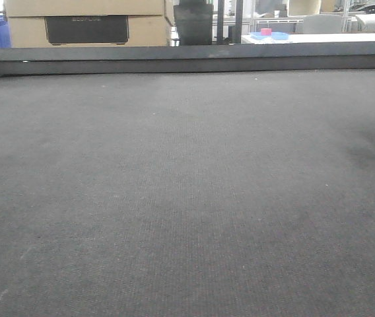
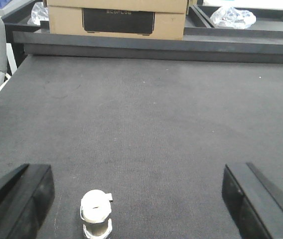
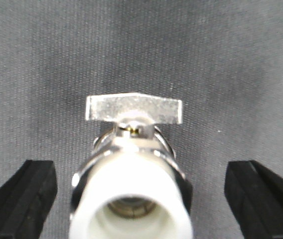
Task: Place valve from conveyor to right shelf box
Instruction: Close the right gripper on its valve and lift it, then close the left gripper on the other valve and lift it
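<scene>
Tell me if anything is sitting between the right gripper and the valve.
Nothing visible does. In the right wrist view the valve sits in the gap of the open right gripper, with only bare conveyor showing between it and each of the fingers.

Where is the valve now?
In the right wrist view, the valve lies on the conveyor, midway between the fingers of the open right gripper, touching neither.

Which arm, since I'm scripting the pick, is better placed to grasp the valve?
Right. The right gripper is open with the valve centred and close between its jaws. The left gripper is open too, but the valve in its view sits off-centre, near one jaw.
</scene>
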You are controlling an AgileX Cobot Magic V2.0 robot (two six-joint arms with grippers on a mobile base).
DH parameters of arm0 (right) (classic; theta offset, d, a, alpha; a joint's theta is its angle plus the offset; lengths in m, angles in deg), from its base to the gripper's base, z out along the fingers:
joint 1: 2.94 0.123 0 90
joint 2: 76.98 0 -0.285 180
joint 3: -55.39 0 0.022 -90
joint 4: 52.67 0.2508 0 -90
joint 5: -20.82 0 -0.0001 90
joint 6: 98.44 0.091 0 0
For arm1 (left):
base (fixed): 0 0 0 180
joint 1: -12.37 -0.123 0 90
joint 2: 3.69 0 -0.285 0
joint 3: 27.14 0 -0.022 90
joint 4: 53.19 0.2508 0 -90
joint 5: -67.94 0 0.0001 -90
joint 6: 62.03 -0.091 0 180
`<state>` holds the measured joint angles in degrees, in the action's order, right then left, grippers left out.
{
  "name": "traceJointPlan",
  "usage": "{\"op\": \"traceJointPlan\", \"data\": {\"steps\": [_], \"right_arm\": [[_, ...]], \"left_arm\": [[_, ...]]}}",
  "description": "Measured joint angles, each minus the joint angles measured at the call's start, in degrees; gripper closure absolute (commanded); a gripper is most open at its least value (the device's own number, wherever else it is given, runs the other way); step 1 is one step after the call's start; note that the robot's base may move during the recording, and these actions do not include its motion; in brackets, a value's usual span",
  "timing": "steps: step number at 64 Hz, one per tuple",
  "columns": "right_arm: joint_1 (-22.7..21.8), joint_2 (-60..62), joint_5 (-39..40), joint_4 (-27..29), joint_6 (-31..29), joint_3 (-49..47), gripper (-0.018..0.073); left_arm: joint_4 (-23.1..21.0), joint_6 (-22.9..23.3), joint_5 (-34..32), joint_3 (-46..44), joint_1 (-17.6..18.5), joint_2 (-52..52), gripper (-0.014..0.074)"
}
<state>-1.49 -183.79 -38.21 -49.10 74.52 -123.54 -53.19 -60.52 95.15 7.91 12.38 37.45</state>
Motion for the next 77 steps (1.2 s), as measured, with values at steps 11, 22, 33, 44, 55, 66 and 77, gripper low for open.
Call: {"op": "traceJointPlan", "data": {"steps": [11, 22, 33, 44, 55, 66, 77], "right_arm": [[0.00, -1.04, 0.27, 0.08, -0.16, 0.00, 0.0015], [0.00, -1.03, 0.37, 0.08, -0.43, 0.00, 0.0291], [0.00, -1.03, 0.42, 0.48, -0.56, 0.00, 0.0710], [0.00, -0.50, 0.42, 0.48, -0.56, 0.00, 0.0713], [0.00, 4.71, 0.20, 0.48, -0.56, 0.20, 0.0713], [0.00, 12.85, 2.18, 1.33, -0.56, 1.23, 0.0713], [0.00, 21.29, 4.27, 1.95, -0.56, 6.29, 0.0713]], "left_arm": [[0.00, 0.00, 0.89, 0.00, 0.00, 0.00, 0.0015], [0.00, 0.00, 1.16, 0.00, 0.00, 0.00, 0.0015], [0.00, 0.00, 1.16, 0.00, 0.00, 0.00, 0.0015], [0.00, 0.00, 2.38, -0.29, 0.00, 0.11, 0.0015], [0.00, 0.13, 7.48, -3.24, 0.00, 2.16, 0.0015], [0.00, 1.60, 14.87, -9.38, 0.00, 7.44, 0.0015], [2.08, 1.74, 26.06, -19.60, -0.52, 17.33, 0.0015]]}}
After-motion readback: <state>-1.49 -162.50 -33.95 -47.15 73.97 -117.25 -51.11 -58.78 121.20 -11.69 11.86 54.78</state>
